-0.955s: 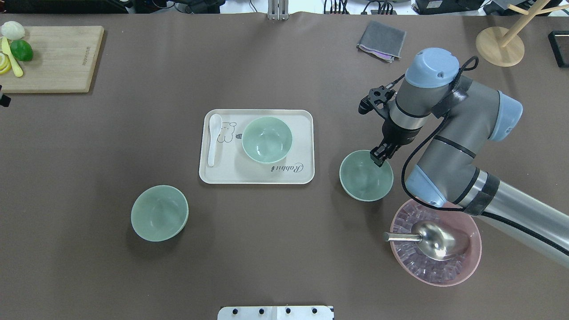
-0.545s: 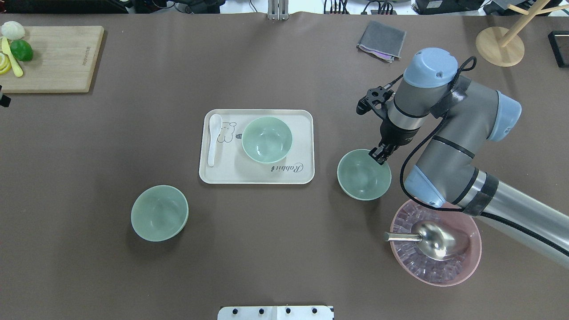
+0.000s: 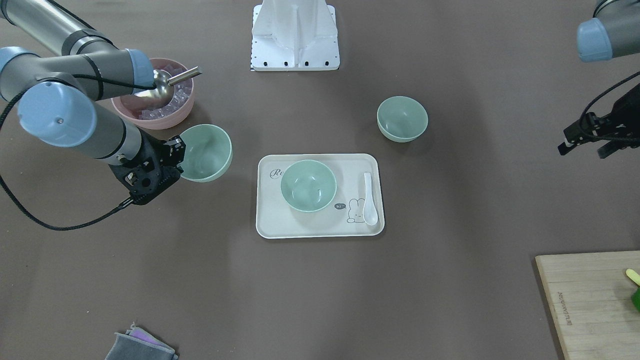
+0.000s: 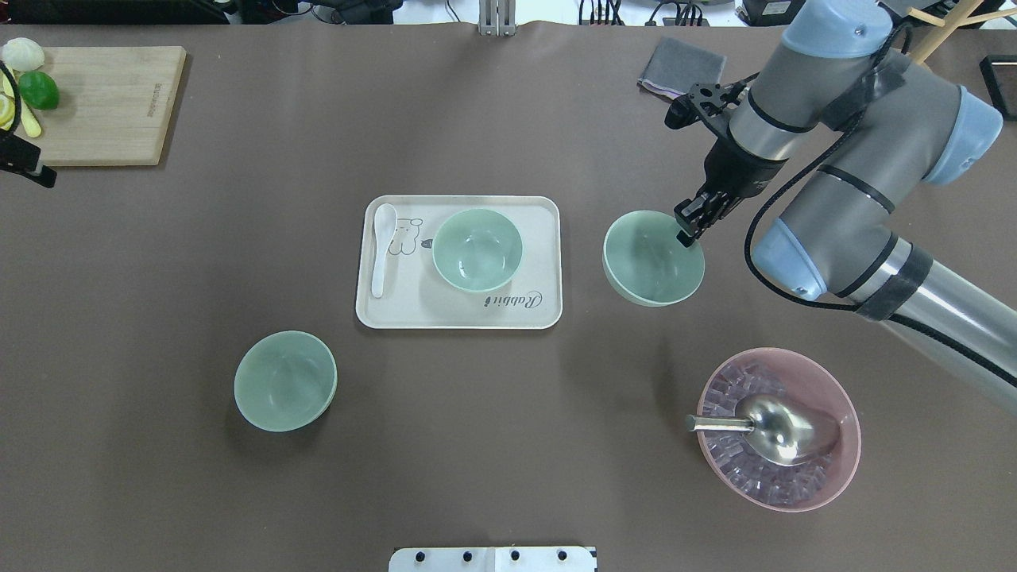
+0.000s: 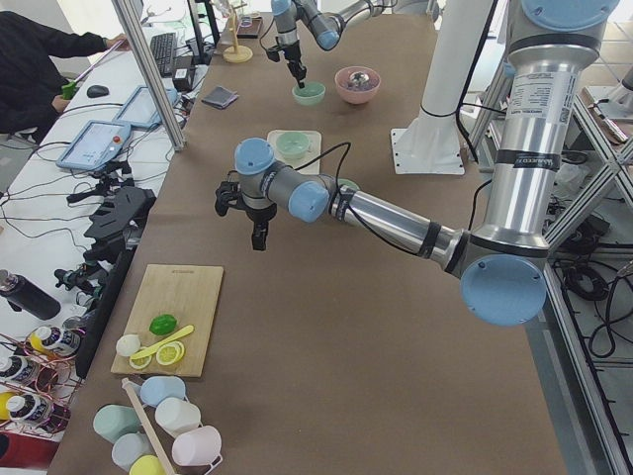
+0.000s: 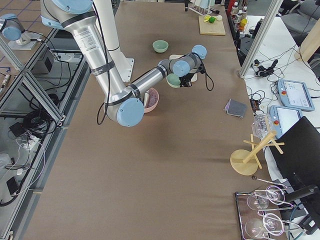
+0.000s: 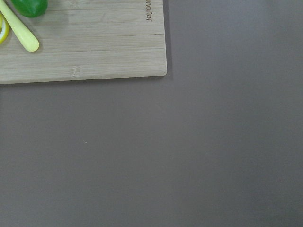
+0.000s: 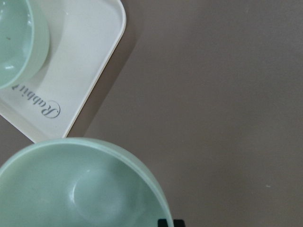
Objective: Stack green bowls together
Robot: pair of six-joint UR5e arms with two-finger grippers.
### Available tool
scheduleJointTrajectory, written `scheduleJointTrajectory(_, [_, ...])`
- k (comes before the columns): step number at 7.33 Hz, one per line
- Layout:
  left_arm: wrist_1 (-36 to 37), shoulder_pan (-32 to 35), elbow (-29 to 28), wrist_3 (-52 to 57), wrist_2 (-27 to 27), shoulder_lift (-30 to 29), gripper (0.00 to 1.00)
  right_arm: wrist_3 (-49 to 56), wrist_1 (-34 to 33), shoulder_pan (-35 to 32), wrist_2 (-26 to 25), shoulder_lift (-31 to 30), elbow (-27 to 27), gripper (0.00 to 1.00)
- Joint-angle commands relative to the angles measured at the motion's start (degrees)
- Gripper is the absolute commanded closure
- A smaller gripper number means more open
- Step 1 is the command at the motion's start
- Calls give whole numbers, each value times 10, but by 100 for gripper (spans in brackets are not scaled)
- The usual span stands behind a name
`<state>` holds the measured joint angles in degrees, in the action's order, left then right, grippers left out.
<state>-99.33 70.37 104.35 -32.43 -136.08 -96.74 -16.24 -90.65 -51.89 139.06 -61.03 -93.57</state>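
Note:
Three pale green bowls show. My right gripper (image 4: 690, 225) is shut on the rim of one green bowl (image 4: 653, 258) and holds it tilted above the table, right of the tray; this bowl fills the bottom of the right wrist view (image 8: 80, 184). A second green bowl (image 4: 477, 249) sits upright on the cream tray (image 4: 540, 314). The third green bowl (image 4: 285, 380) stands on the table at the front left. My left gripper (image 3: 582, 145) hovers far off at the table's left side near the cutting board, fingers apart and empty.
A white spoon (image 4: 381, 246) lies on the tray's left part. A pink bowl (image 4: 830, 481) with ice cubes and a metal scoop (image 4: 775, 429) stands front right. A cutting board (image 4: 103, 103) with lime and lemon is back left. A grey cloth (image 4: 682, 71) and a wooden stand (image 4: 894, 83) are back right.
My right gripper has lifted its green bowl off the table and carried it away from the pink bowl, toward the far side. The left gripper has edged into the overhead view.

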Motion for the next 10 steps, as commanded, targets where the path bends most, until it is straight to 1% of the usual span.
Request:
scheduleJointTrajectory(1, [-25,-98,48,-130,8,1,2,-61,0,-31,21,6,-7,100])
scheduleJointTrajectory(2, [-28,-142,71,-177,28,0,2,-97,-1,-39,24,6,-14,100])
scheduleJointTrajectory(3, [-56,-194,83,-238,69,2,3,-112,0,-44,24,6,-17,100])
scheduleJointTrajectory(4, [-96,-247,80,-290,117,5,3,-126,0,-48,24,10,-17,100])
scheduleJointTrajectory(5, [-106,-294,77,-320,162,5,4,-161,2,-49,23,19,-17,100])
scheduleJointTrajectory(6, [-111,-324,68,-333,188,2,7,-184,6,-48,22,24,-18,100])
scheduleJointTrajectory(7, [-126,-330,49,-333,191,1,7,-204,6,-45,20,28,-21,100])
scheduleJointTrajectory(8, [-133,-341,42,-333,194,1,8,-209,6,-44,18,31,-21,100])
scheduleJointTrajectory(9, [-133,-349,38,-333,199,1,16,-209,6,-43,17,32,-21,100])
scheduleJointTrajectory(10, [-134,-358,37,-334,199,0,32,-209,6,-43,17,32,-21,100])
